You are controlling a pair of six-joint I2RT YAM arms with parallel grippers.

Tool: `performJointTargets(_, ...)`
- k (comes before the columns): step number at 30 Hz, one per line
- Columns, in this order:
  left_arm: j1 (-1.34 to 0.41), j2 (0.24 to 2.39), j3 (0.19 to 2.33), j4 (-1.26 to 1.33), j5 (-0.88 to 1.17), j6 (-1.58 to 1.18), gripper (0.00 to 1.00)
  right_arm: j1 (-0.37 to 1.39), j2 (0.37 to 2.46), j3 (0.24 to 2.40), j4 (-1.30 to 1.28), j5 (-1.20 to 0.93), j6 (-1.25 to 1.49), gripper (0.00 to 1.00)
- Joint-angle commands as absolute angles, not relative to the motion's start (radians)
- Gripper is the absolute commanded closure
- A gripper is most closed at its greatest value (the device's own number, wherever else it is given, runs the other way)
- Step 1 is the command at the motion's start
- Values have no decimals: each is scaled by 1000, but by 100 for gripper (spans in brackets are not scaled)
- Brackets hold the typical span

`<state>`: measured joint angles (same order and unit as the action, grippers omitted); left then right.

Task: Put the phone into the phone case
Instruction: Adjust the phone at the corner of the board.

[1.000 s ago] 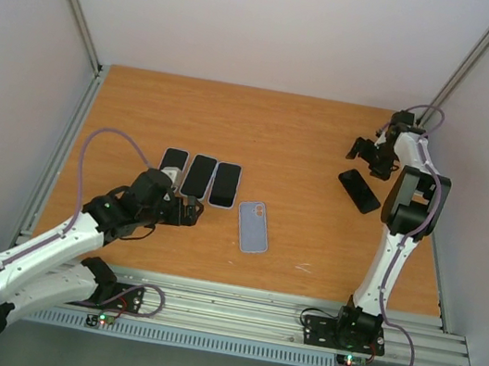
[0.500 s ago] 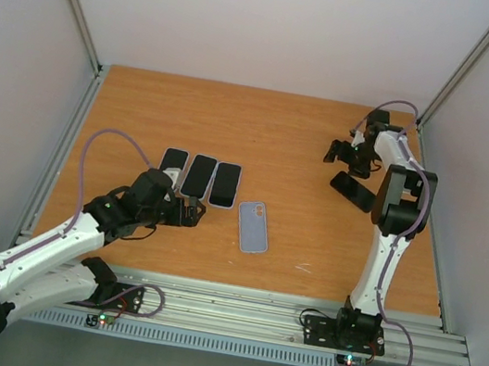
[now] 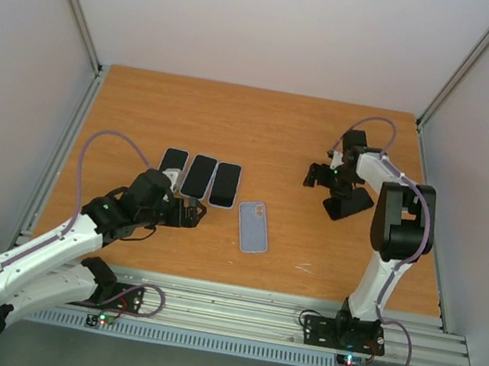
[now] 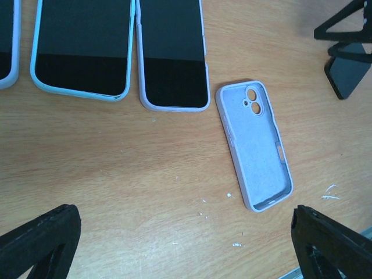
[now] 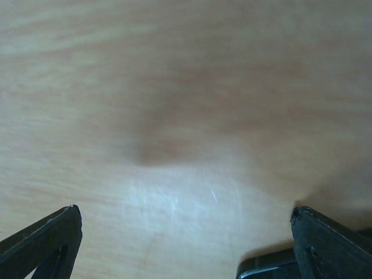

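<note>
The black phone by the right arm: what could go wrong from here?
The black phone lies flat, only at the edge of the right wrist view, not between the fingers of the open right tool; closing now could miss or shove it.
The empty case lies close beside three cased phones; placing could bump them.

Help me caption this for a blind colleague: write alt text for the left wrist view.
An empty lilac phone case lies open side up on the wooden table, ahead of the open left claw. Beyond it, three cased phones lie screen up in a row; a dark phone sits at the right edge.
</note>
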<state>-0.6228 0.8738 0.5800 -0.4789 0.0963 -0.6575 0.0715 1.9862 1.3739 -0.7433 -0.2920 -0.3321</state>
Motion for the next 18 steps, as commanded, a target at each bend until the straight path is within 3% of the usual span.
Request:
performJointTargets(1,-619,854,571,-427,124,-678,1,65,1939,1226,-748,-200,-251,1)
performJointTargets(13,-619,815,552,-420,147,-708,1,51,1671,1039,-684,-47,-168,2)
performJointTargets(18,-619,806,557,-435,147,-707,1,28,1622,1039,-703,109,-164,2)
